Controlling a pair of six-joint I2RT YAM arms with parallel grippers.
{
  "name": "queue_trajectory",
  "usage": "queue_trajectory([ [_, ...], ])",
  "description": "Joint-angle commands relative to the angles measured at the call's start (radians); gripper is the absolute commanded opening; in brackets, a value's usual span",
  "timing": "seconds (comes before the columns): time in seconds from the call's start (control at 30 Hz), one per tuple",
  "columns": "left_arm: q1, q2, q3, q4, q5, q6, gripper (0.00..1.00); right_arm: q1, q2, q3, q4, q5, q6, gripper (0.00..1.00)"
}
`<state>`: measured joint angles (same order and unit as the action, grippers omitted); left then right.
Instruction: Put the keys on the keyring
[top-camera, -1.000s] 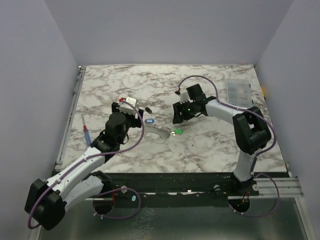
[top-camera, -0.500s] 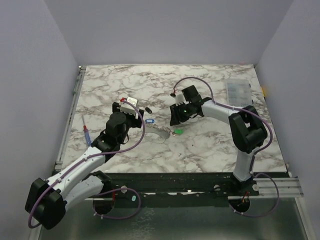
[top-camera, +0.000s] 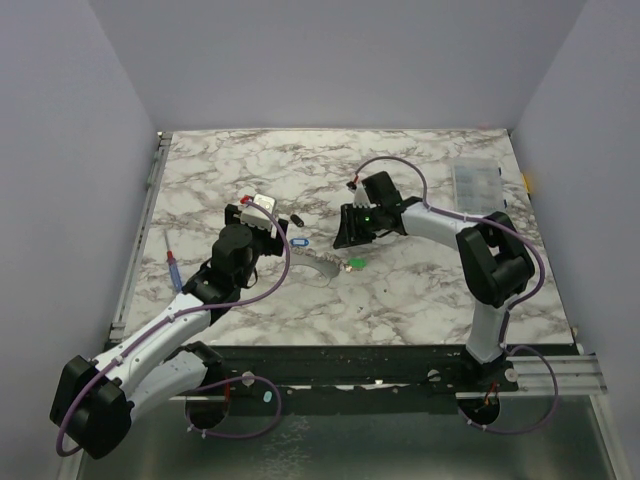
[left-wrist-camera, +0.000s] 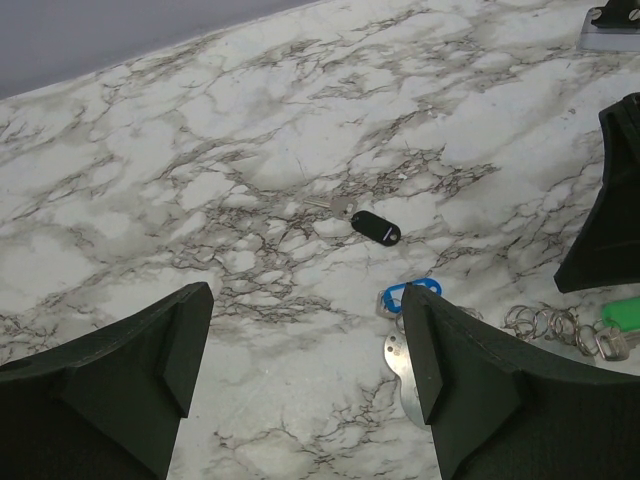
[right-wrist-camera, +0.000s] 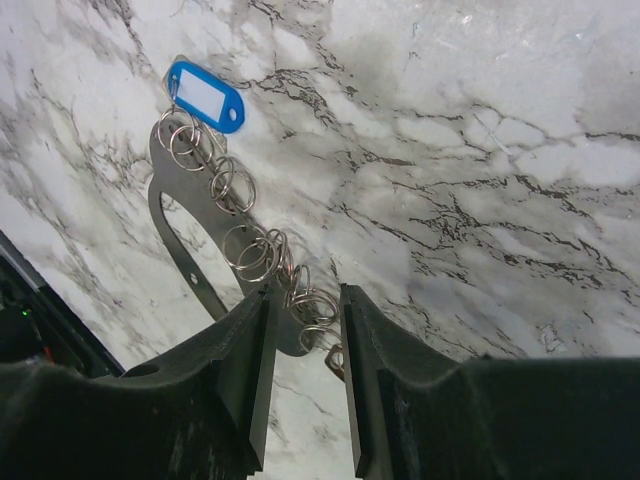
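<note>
The keyring (right-wrist-camera: 240, 190) is a chain of thin silvery rings lying on the marble. A blue key (right-wrist-camera: 205, 95) sits at its far end, also in the top view (top-camera: 299, 241) and the left wrist view (left-wrist-camera: 410, 295). A green key (top-camera: 355, 263) lies at the other end (left-wrist-camera: 625, 312). My right gripper (right-wrist-camera: 303, 293) is down over the chain, its narrowed jaws hovering near the last rings with a little gap still showing. My left gripper (left-wrist-camera: 305, 300) hovers wide open and empty just left of the blue key.
A curved flat metal plate (right-wrist-camera: 185, 250) lies under the ring chain. A small black key tag lies beyond the blue key. A blue-and-red pen-like tool (top-camera: 173, 268) rests near the table's left edge. A clear compartment box (top-camera: 474, 186) stands at the back right.
My right gripper has shifted left, and its jaws have narrowed. The left arm has not moved.
</note>
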<state>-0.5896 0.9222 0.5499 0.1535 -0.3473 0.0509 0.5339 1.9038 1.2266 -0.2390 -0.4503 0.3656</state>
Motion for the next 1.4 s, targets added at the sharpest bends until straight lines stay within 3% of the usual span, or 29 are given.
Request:
queue_trajectory([
  [0.0, -0.003, -0.005, 0.031, -0.001, 0.024, 0.011, 0.83, 0.013, -0.021, -0.022, 0.023, 0.029, 0.089, 0.39],
  [1.37, -0.003, -0.013, 0.030, -0.001, 0.025, 0.012, 0.83, 0.077, 0.024, -0.041, 0.004, 0.065, 0.118, 0.32],
])
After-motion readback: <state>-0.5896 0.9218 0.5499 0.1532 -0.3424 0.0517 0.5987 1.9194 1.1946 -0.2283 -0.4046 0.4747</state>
